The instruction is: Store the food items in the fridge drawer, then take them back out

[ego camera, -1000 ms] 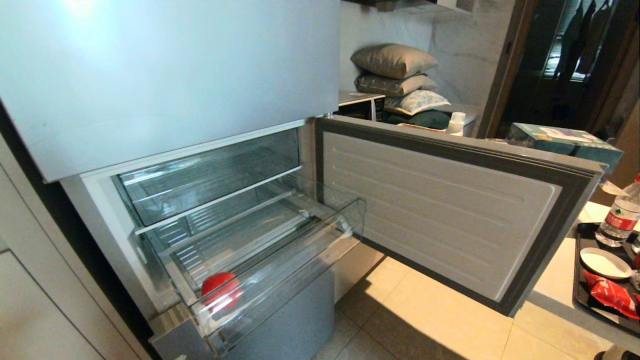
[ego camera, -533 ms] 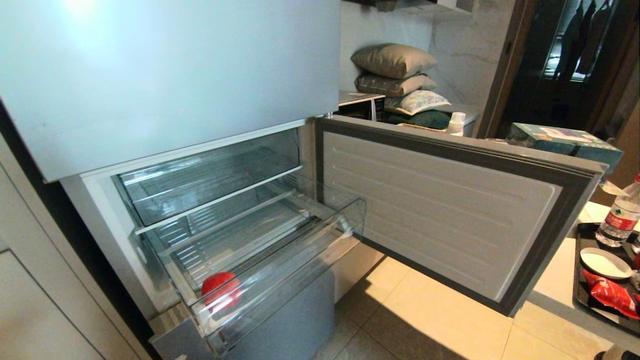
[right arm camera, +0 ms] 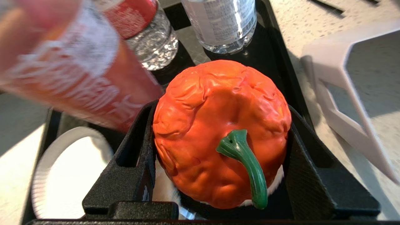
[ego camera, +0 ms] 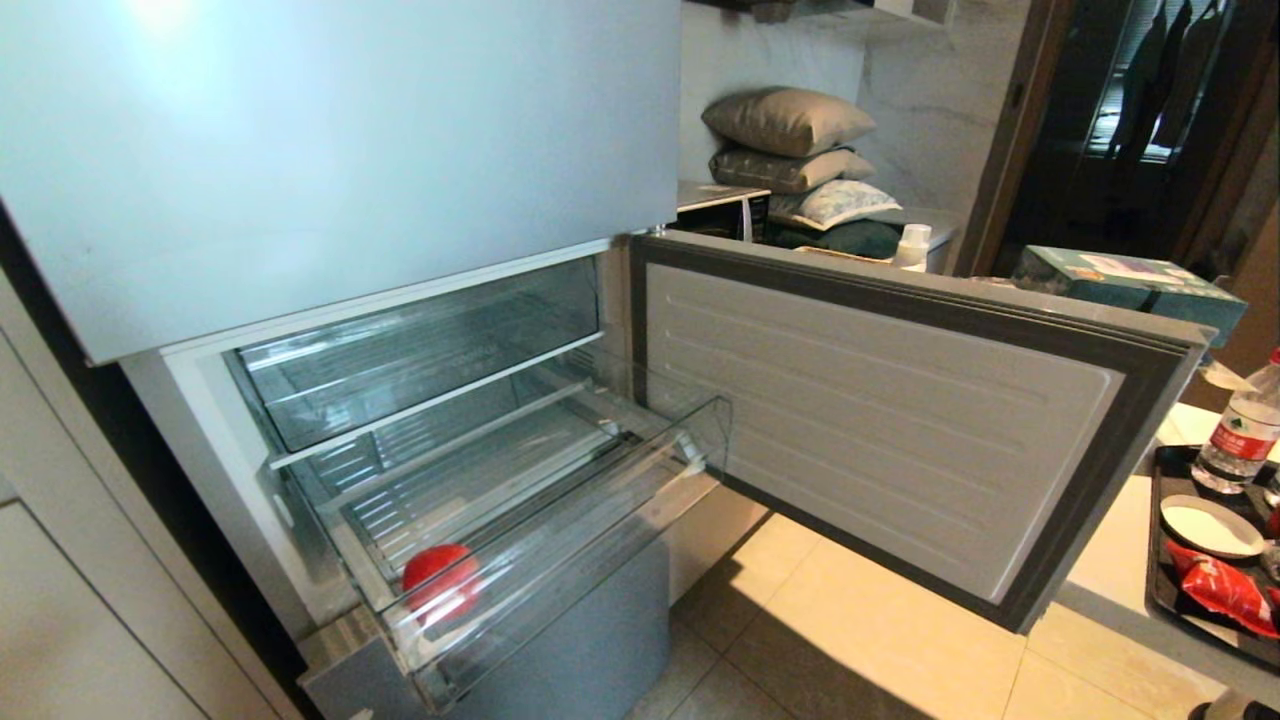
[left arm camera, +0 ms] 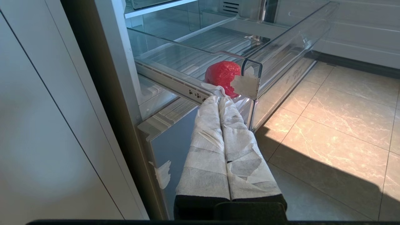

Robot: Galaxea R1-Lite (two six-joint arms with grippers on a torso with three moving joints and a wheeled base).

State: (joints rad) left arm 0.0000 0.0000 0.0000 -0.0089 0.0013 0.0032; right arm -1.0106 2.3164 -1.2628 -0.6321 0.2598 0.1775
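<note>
Asker: Fingers first. What do your right ones hold?

Watcher: The black fingers of your right gripper squeeze a bumpy orange-red pepper-like fruit with a green stem. One finger is on each side of it. The stem points back at the wrist, so its top faces you.

Asker: Where is it now?

Watcher: It is over the flat black tray on the counter, near two clear water bottles and a white round plate.

Asker: And where must it go?

Watcher: I think into the wide clear plastic drawer pulled out of the fridge. The tray is far to your right and the drawer is to your left and lower down. So you must carry it left, past the open grey fridge door.

Asker: Is your left hand closer?

Watcher: Yes. Your left gripper, wrapped in white, sits right by the drawer's front corner. Its fingers are pressed together with nothing in them.

Asker: Is anything in there already?

Watcher: A shiny lumpy red food item lies in the near corner. A crinkly red packet waits on the tray.
</note>
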